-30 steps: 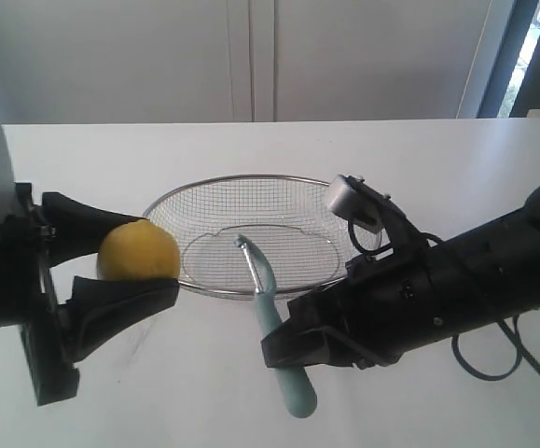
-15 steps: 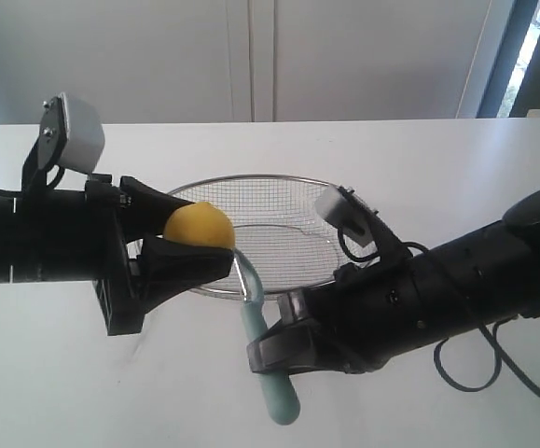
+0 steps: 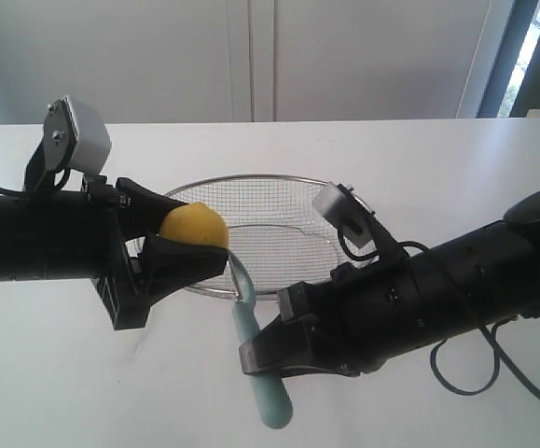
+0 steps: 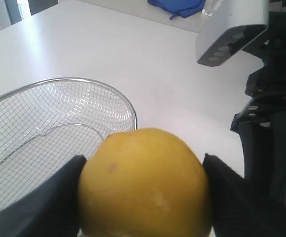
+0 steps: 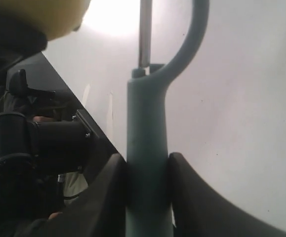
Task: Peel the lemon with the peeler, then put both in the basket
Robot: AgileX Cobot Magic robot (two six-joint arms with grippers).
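Left hand (image 3: pixel 204 233) is clamped snug on the lemon (image 3: pixel 193 227), up in the air at roughly 9 o'clock of the basket (image 3: pixel 279 179) rim; right hand (image 3: pixel 262 355) pinches the peeler (image 3: pixel 244 317) by its teal handle, head aimed about 11 o'clock, just beside the lemon's 5 o'clock; can't tell if they touch; white table (image 3: pixel 419 168) underneath.
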